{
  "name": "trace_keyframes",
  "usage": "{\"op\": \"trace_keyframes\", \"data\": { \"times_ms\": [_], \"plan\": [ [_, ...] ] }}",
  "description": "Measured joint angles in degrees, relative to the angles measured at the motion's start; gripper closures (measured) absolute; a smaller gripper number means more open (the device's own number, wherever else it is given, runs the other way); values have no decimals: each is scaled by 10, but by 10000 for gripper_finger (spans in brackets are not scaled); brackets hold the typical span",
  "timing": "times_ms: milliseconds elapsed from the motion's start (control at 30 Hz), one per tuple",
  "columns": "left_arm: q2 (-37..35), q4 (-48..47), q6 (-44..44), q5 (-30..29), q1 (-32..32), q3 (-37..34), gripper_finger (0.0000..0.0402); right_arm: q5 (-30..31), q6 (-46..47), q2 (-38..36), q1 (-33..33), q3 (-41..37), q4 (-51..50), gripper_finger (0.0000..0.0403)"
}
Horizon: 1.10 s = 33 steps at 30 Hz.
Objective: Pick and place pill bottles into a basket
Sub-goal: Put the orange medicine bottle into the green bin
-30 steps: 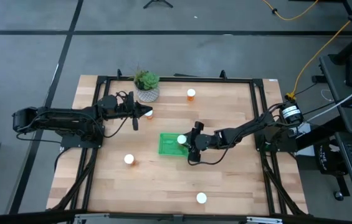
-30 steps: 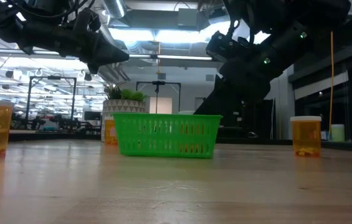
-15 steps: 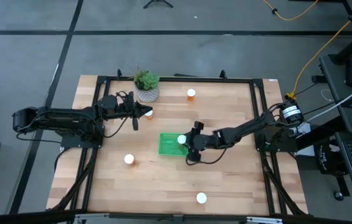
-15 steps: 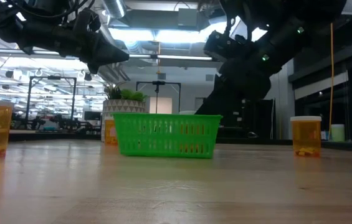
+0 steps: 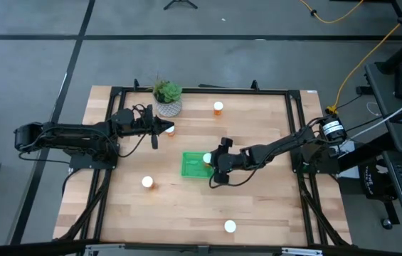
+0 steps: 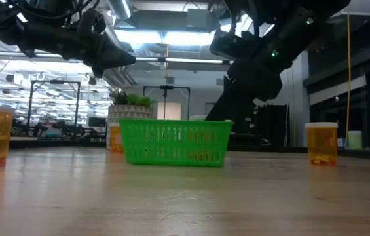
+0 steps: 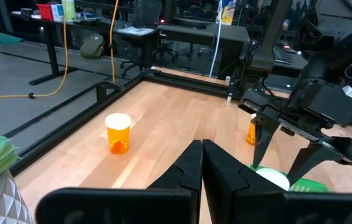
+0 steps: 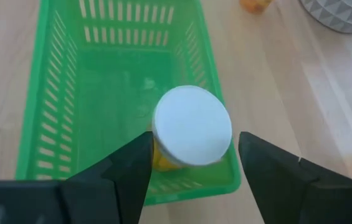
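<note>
While one pill bottle point(image 8: 192, 135) stood inside the green basket point(image 5: 194, 165) at mid-table, the right tool point(image 8: 193, 163) hovered above it, fingers spread and released. Four bottles stood loose on the table point(image 5: 257, 206); the left tool point(image 5: 164, 127), clenched empty, waited near the potted plant point(image 5: 166, 97).

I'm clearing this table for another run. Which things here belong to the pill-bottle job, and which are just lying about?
Lying about: potted plant.
Job: green basket; bottle standing in it; bottle next to the plant's pot; bottle right of the plant; bottle left of the basket; bottle at the high view's bottom; right hand, open over the basket; left hand, shut.
</note>
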Motion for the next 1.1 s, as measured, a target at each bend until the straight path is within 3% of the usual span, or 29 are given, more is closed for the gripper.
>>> {"op": "trace_keyframes", "data": {
  "times_ms": [400, 833, 1100],
  "plan": [
    [0, 0, 0, 0, 0, 0, 395, -1, -3, -6, 7, 0, -4, 164],
    [0, -7, 2, 0, 0, 0, 396, 46, -45, -126, 46, -8, -21, 164],
    [-2, -8, 39, 46, 0, 0, 396, 46, -61, -217, 37, -114, 111, 177]
  ]
}}
